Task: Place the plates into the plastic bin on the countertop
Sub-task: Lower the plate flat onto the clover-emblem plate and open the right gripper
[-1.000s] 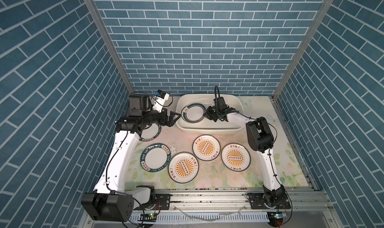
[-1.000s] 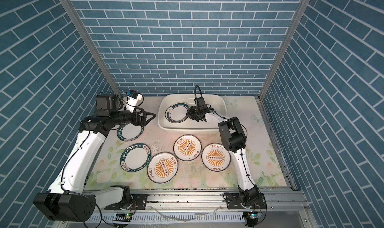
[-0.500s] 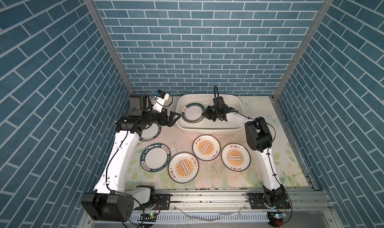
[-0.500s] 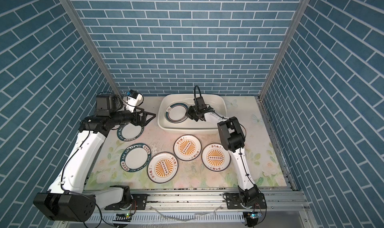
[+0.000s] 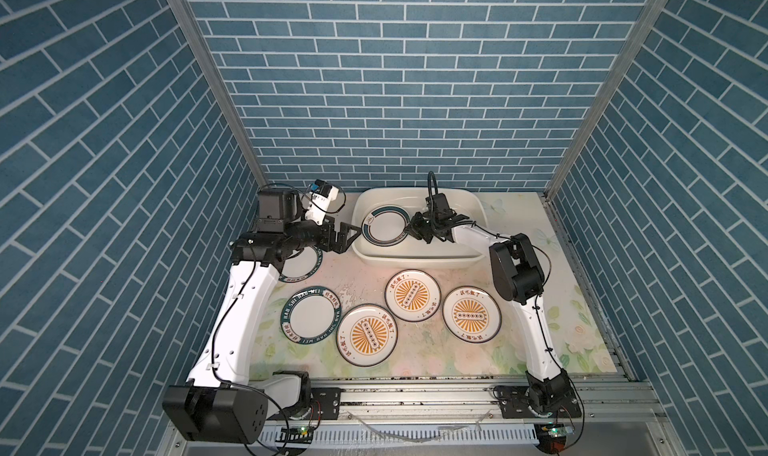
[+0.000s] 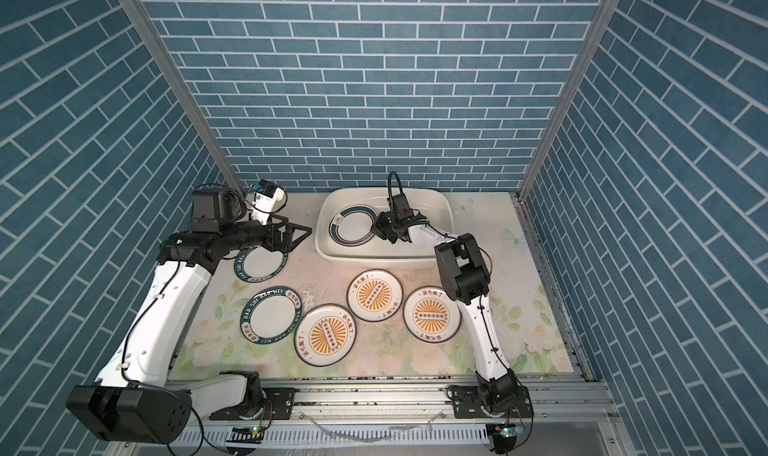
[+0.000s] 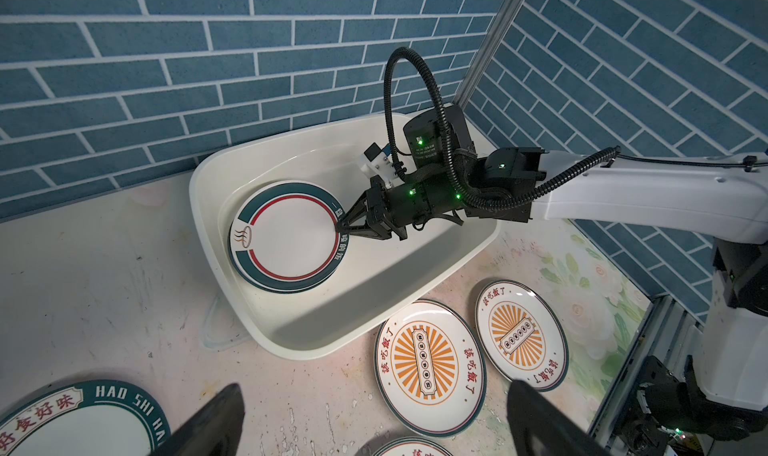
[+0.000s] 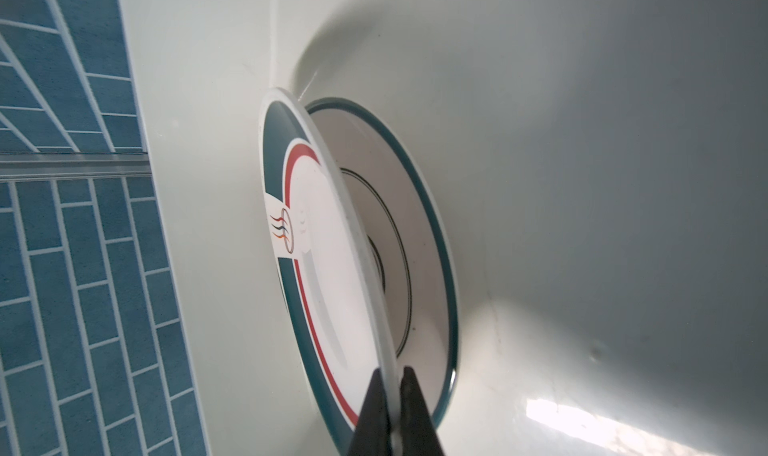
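Teal-and-red-ringed white round plate (image 7: 291,233) pinched in right fingers (image 8: 372,420), glossy white plastic bin (image 7: 415,275) beneath; next: lower, release. Left fingers (image 7: 208,425) wide.

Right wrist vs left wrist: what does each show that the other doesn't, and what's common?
Right wrist only: an edge-on look at the right gripper shut on the rim of the ringed plate, with that plate angled up off a second teal-rimmed plate beneath it.
Left wrist only: the right arm reaching into the plastic bin, two sunburst plates and a lettered plate on the countertop, and the left gripper, open and empty.
Both: the ringed plate, the plastic bin around it, and the blue brick wall.
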Tool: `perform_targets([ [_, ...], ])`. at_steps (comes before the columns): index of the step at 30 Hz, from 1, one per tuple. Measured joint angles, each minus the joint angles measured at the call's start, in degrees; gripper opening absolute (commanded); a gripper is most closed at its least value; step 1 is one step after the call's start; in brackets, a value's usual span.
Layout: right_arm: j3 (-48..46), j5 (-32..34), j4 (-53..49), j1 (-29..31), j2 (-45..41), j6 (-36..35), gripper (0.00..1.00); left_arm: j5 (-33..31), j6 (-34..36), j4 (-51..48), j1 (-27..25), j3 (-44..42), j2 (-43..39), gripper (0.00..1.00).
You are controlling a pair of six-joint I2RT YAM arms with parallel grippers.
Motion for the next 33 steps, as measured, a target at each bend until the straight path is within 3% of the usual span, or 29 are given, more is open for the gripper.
perform_targets([
  [33,1.01,0.22,-5.57,-0.04,0.96,-0.79,0.3,0.04,-0.26,0.04,0.0,0.0,-0.02,1.0],
])
